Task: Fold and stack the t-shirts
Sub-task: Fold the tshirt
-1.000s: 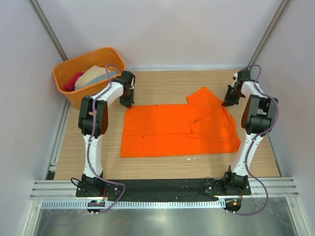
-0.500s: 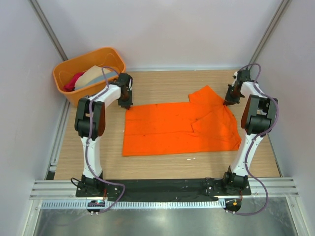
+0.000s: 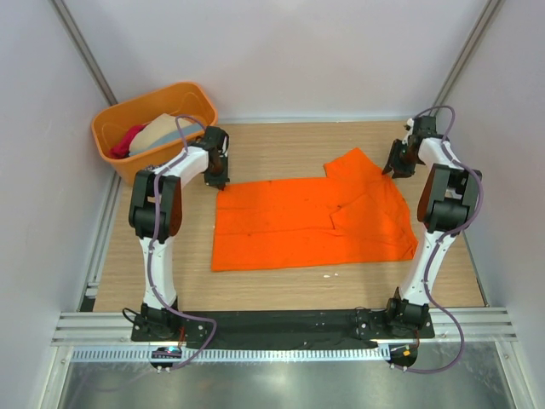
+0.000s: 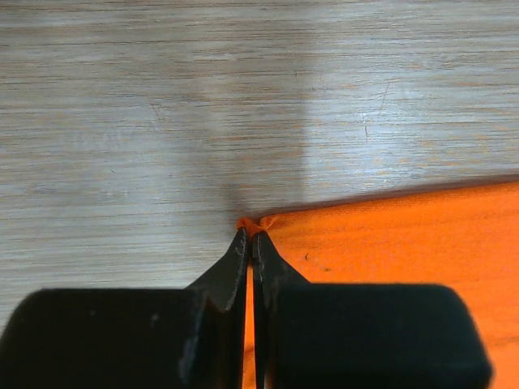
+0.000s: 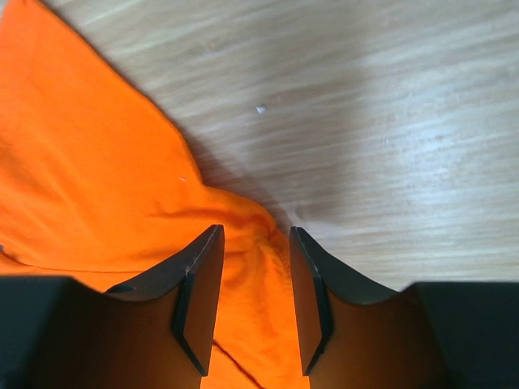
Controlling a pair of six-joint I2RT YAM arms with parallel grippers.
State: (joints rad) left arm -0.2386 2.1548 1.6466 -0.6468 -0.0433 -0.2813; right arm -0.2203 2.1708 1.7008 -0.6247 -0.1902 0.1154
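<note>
A bright orange t-shirt lies spread flat on the wooden table, one sleeve pointing to the far right. My left gripper is shut on the shirt's far left corner; in the left wrist view a pinch of orange cloth shows between the closed fingertips. My right gripper is open over the shirt's far right edge by the sleeve; in the right wrist view its jaws stand apart with bunched orange cloth between them. Beige, grey-blue and crimson-pink shirts lie in the tub.
A rigid orange plastic tub stands at the far left corner of the table. White walls with metal posts close in the back and sides. A black rail runs along the near edge by the arm bases.
My right gripper has let go of the shirt's right edge and moved slightly back. The cloth there is still bunched. The left gripper has stayed shut on its corner.
</note>
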